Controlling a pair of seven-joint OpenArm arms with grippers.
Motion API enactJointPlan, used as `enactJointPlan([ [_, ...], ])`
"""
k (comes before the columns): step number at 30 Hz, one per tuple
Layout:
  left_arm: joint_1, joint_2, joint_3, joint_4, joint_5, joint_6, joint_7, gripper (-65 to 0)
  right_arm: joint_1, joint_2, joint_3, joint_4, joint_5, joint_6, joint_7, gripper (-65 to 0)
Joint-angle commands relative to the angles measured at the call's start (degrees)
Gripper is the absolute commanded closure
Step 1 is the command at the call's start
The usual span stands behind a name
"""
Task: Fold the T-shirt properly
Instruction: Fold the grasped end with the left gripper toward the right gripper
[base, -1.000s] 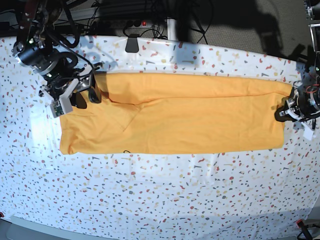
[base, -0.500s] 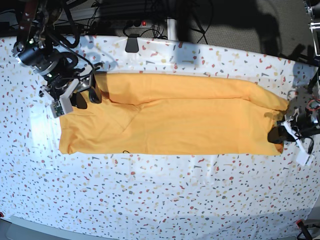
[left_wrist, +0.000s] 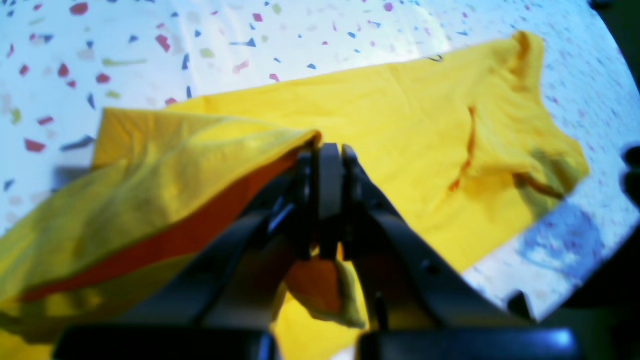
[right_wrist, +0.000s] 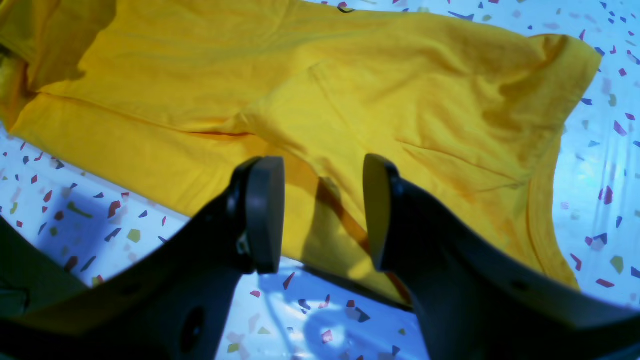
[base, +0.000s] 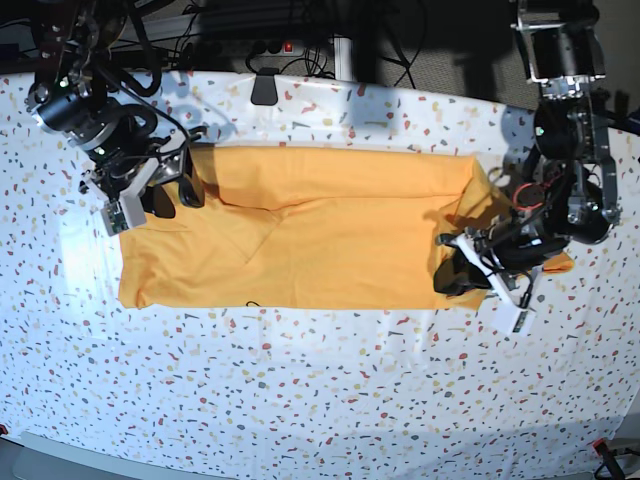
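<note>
I see one soft orange-yellow cotton T-shirt (base: 330, 235) on one speckled white tablecloth (base: 300, 390), my left gripper (left_wrist: 327, 155) pinching its lifted hem, my right gripper (right_wrist: 320, 210) spread.

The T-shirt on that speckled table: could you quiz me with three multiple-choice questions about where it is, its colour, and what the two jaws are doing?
1. Where does the left gripper hold the T-shirt?
A. at its end on the base view's right
B. at its middle
C. nowhere

2. What colour is the T-shirt?
A. blue
B. orange-yellow
C. white

3. How do the jaws of the right gripper stand?
A. clamped on cloth
B. shut on nothing
C. open above the cloth

Answers: 1 A, the left wrist view shows the jaws pinching a raised fold there. 2 B, plain in every view. 3 C, a clear gap shows between them in the right wrist view.
</note>
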Motion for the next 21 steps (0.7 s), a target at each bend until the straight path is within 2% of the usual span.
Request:
enactJointPlan([
  [1,-0.96,1.46,-0.17,0.96,0.81,-0.26,-1.95,0.0,0.48,0.48,0.28,1.22,0.72,0.49,1.29,-26.0],
  [4,-0.94,5.03,0.90,0.76,3.56,-0.26,-4.04,0.0,0.48,0.50,0.28,1.22,0.74,0.49,1.31,-26.1],
  [8,-0.94,7.06,6.43,0.72,8.70,-0.24,-7.28,0.0,0.48,0.50,0.28,1.22,0.76,0.49,1.29,-26.1],
  [12,-0.94,7.02,14.69,0.72,13.09,-0.15,-9.99,0.0,0.50,0.50,0.28,1.22,0.74,0.49,1.29,-26.1],
  [14,-0.94,6.99,17.90,0.72,15.65,2.08,-11.58,0.0,0.48,0.50,0.28,1.22,0.76,0.49,1.31,-26.1],
  [17,-0.94,7.02,20.85,0.72,18.58,5.53,-13.86,0.0,0.48,0.50,0.28,1.22,0.74,0.49,1.31,-26.1],
  [21,-0.94,7.02,22.64,0.72,18.62,5.81,-14.19,0.0,0.50,0.50,0.28,1.22,0.76,0.49,1.31,-26.1],
])
